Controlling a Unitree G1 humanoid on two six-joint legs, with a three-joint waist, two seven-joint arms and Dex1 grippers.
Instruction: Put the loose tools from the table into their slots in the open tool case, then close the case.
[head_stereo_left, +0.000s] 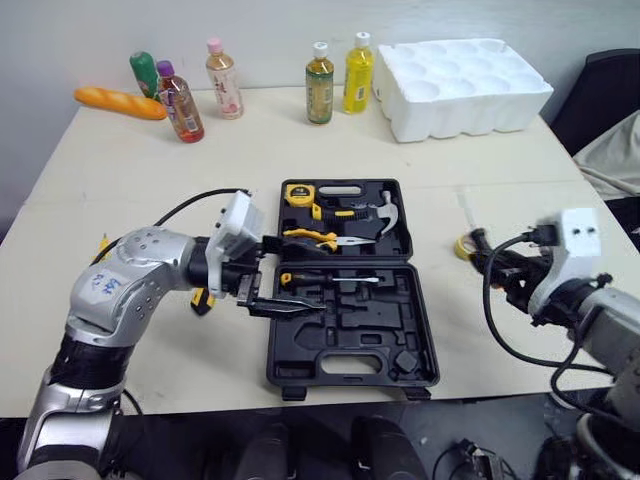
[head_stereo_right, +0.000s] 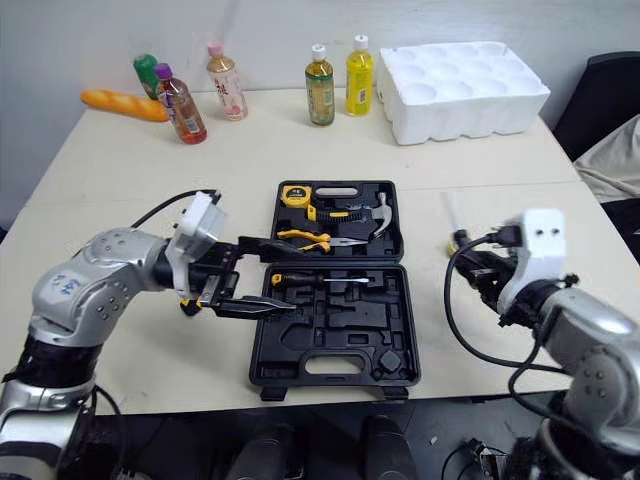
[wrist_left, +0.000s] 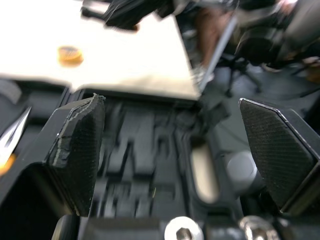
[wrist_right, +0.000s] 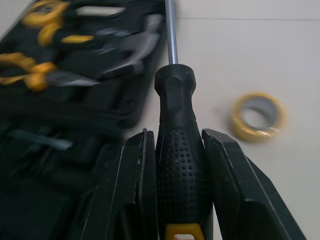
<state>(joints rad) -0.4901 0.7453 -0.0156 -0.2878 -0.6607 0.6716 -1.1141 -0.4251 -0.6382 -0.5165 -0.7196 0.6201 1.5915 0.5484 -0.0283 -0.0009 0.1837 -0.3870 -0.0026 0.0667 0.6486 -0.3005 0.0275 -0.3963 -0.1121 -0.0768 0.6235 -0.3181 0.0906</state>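
1. Black moulded plastic makes up the tool case (head_stereo_left: 345, 345), which lies wide open near the front edge of the beige table (head_stereo_left: 130, 190), both halves flat.
2. The far half holds a yellow tape measure (head_stereo_left: 299, 194), yellow-handled pliers (head_stereo_left: 315, 238) and a hammer (head_stereo_left: 388, 212).
3. A stowed screwdriver (head_stereo_left: 330, 279) lies crosswise in the top slot of the near half. The other recesses in that half look bare.
4. The left gripper (head_stereo_left: 300, 273) hovers over the case's left side, reaching in from the robot's left. Its fingers (wrist_left: 80, 145) are spread wide with nothing between them, and the wrist view looks down onto the case's moulded recesses.
5. The right gripper (wrist_right: 176, 132) is on the table's right side, apart from the case. Its two fingers pinch the black-handled screwdriver (wrist_right: 175, 100) by the dimpled grip, one pad on each flank.
6. That screwdriver's metal shaft points away from the wrist, running alongside the case's right edge.
7. A yellow tape roll (wrist_right: 257, 116) lies flat on the table just beside the right gripper, on the side away from the case.
8. A yellow-and-black object (head_stereo_left: 203, 300) sits on the table left of the case, mostly hidden by the left arm, so what it is cannot be told.
9. Five bottles (head_stereo_left: 319, 85), a bread loaf (head_stereo_left: 120, 102) and a white foam tray (head_stereo_left: 460, 85) line the far edge.
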